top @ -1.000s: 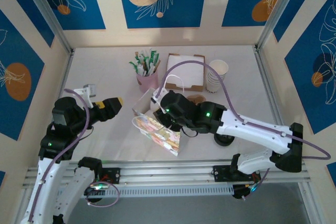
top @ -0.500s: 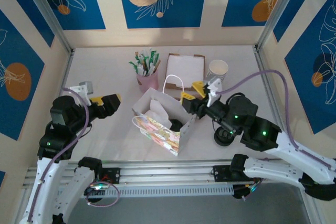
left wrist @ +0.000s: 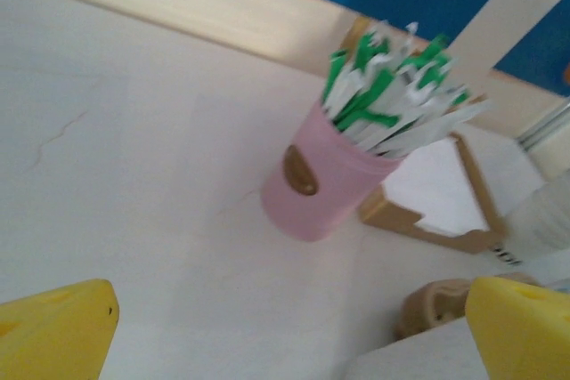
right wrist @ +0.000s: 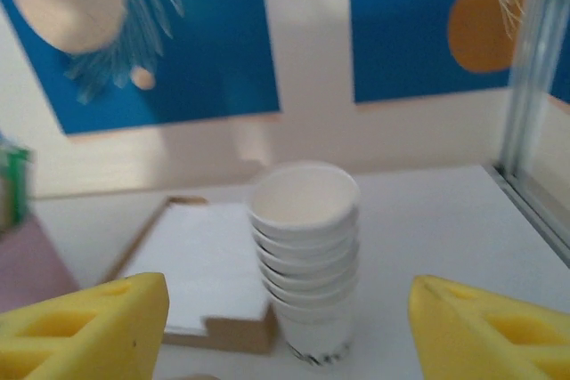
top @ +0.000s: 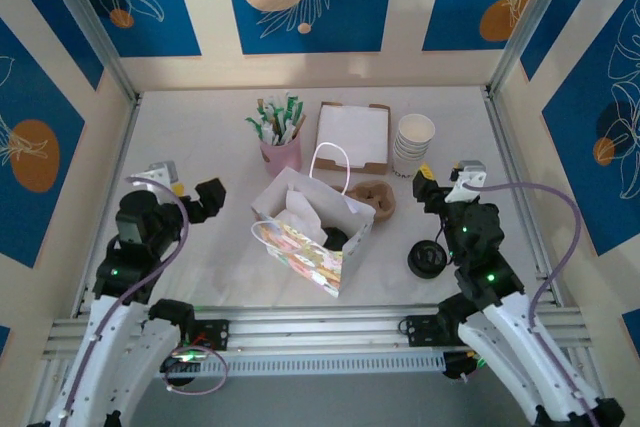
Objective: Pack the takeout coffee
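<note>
- Mid-table, the paper bag (top: 300,247) is standing open with its handle up. A dark round shape inside looks like the lid of the takeout coffee (top: 336,239), so I'm judging the cup is sitting in the bag.
- Left gripper (top: 197,192) is hovering left of the bag, fingers spread wide and empty, facing the pink cup (left wrist: 316,180) of packets.
- Right gripper (top: 443,182) is hovering right of the bag, far of the loose black lid (top: 427,259), fingers spread and empty, facing the stack of white cups (right wrist: 307,255).
- Step: packing is looking essentially done.
- Next: confirming the cup is standing upright. Can't tell from above.
</note>
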